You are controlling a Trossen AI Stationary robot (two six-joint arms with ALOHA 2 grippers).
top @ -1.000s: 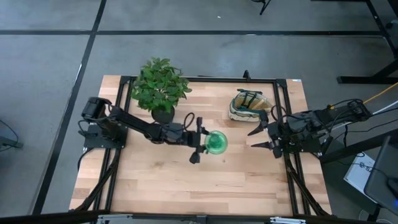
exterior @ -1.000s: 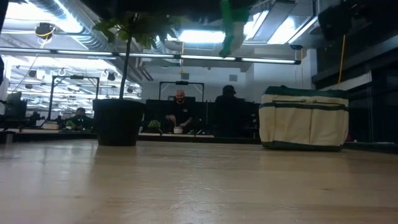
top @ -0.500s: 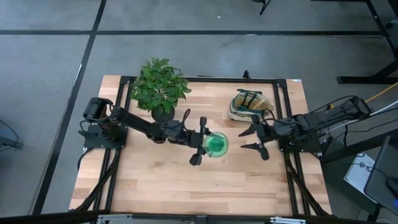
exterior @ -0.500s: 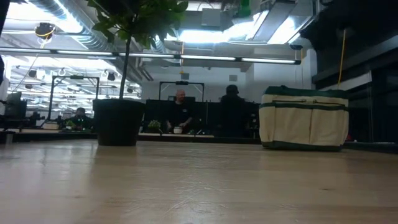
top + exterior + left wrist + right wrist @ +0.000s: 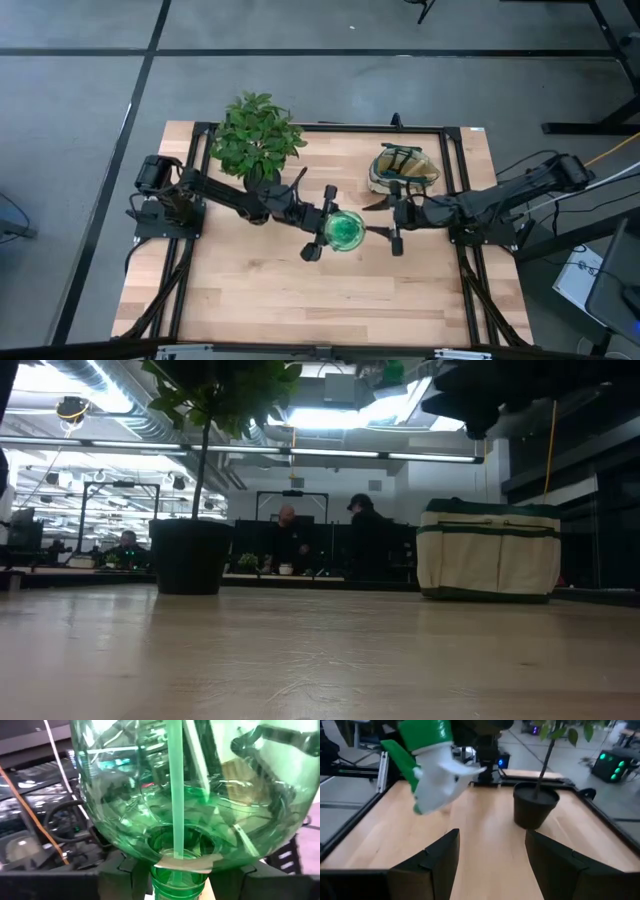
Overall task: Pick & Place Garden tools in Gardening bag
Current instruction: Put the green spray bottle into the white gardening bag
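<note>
Left gripper (image 5: 322, 232) is clenched on the spray bottle (image 5: 346, 231), held aloft over the table's (image 5: 250, 300) middle.
Translucent green body is seen; right gripper (image 5: 385, 222), just beside it, is spread open.

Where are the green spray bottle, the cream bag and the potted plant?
spray bottle (image 5: 346, 231), high view, on its round green body.
gardening bag (image 5: 487, 551), low view, on its cream front pockets.
potted plant (image 5: 256, 138), high view, on its leaves.
</note>
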